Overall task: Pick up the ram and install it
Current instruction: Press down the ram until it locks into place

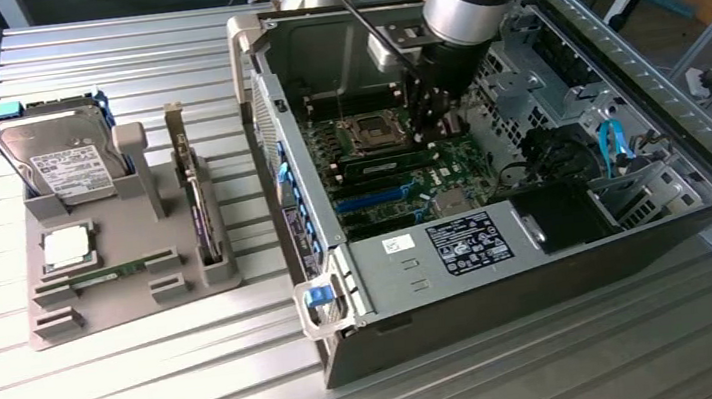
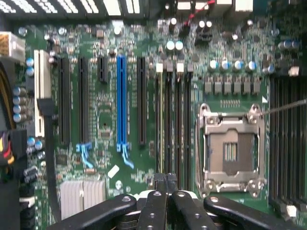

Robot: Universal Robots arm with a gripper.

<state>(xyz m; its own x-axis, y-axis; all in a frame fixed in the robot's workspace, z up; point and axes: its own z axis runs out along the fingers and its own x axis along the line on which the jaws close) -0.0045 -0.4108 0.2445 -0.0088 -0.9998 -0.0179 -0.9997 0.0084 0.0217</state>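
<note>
Wrist view, black jointed claw (image 2: 163, 184) over glossy green motherboard (image 2: 105, 110)

We see an open computer case (image 1: 522, 241) lying on a slatted metal table (image 1: 149, 384), its motherboard (image 1: 394, 180) exposed. On the board, the empty processor socket (image 2: 231, 151) sits just beside a row of black memory slots (image 2: 172, 120), and a blue expansion slot (image 2: 121, 103) lies farther from the socket. Right beside the case, a grey holder tray (image 1: 110, 278) carries a hard drive (image 1: 64, 167), a square silver processor chip (image 1: 67, 248) and an upright dark expansion card (image 1: 200, 212).
</note>
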